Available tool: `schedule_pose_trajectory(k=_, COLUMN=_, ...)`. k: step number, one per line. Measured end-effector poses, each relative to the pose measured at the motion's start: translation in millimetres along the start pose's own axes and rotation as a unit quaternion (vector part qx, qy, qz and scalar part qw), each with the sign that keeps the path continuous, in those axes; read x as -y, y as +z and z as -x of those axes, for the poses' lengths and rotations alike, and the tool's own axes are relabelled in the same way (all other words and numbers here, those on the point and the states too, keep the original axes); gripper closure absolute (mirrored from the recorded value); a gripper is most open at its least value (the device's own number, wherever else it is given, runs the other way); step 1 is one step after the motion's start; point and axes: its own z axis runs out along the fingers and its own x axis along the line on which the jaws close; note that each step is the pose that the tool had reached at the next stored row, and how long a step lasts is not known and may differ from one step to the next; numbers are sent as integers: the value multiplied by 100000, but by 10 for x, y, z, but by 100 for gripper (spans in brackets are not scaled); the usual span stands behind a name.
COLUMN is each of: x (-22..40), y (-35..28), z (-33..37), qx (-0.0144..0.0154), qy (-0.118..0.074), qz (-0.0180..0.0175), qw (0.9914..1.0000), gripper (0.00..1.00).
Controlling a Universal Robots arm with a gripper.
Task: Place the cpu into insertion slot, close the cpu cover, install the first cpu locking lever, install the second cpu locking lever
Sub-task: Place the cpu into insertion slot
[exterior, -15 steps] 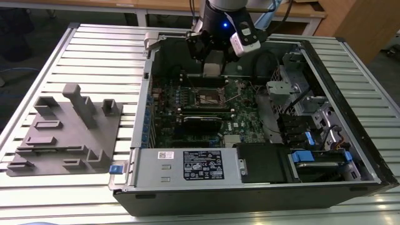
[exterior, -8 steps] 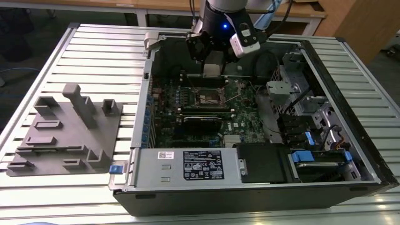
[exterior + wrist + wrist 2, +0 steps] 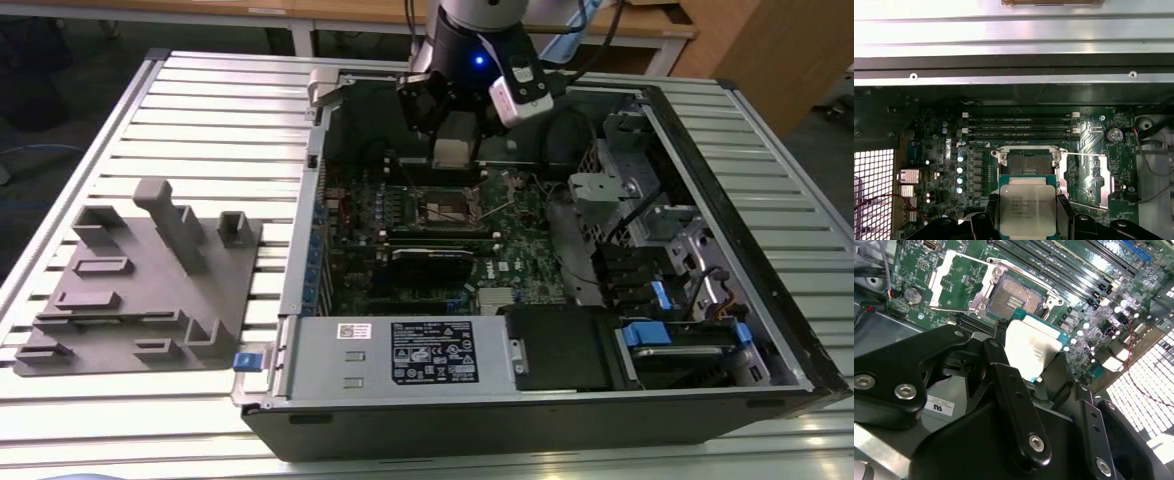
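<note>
Above the green motherboard (image 3: 441, 235) of an open computer case (image 3: 747, 200), the arm's tool (image 3: 1027, 223) grips the cpu (image 3: 1027, 207) by two opposite edges, its black fingers (image 3: 988, 220) closed against the chip's sides in the first wrist view. The silvery top of the cpu faces up, and the chip hangs just beside the insertion slot (image 3: 1029, 162), overlapping its near edge in both wrist views. The slot's dark centre lies bare, with nothing seated in it. The cpu cover (image 3: 988, 286) stands flipped open to one side of the slot, the green board showing through its square window. Long memory slots (image 3: 1019, 127) run in a row on the slot's far side. In the exterior view, the case lies on a slatted metal counter (image 3: 200, 110), with a grey parts fixture (image 3: 147, 270) close beside it toward the exterior view's left.
</note>
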Motion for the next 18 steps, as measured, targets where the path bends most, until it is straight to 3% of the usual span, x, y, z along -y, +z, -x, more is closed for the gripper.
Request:
schedule_pose_trajectory(k=13, x=22, y=229, z=-53, qx=521, qy=-53, qz=12, qw=99999, gripper=46)
schedule_pose_trajectory(k=18, x=25, y=256, z=-59, qx=586, qy=-68, qz=-4, qw=99998, gripper=46)
